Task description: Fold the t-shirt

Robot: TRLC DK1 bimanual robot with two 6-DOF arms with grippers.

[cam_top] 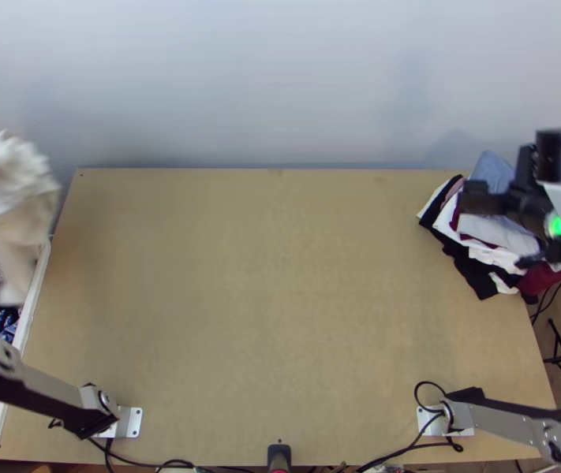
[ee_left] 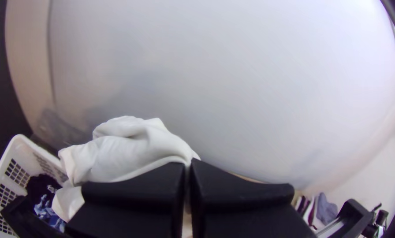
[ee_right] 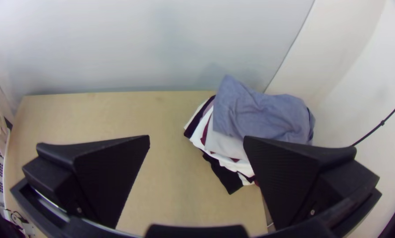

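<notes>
Beside the worktop [cam_top: 280, 315], the basket [cam_top: 37, 290] could be snagged by the hanging tail of the cream t-shirt [cam_top: 12, 189], bunched above – and, being pinched at one spot by the left tool [ee_left: 188, 164], the cloth could be dropped. The clothes pile [ee_right: 261, 115] could be nudged by the wide-spread right tool [ee_right: 196, 137].

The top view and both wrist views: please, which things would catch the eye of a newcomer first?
Probably first the bunched whitish cloth, hanging from the shut left end effector near the white basket at the table's left side. Next comes the pile of clothes at the table's far right corner, with a blue-grey cloth lying rumpled on top. The right end effector is wide open near this pile.
</notes>
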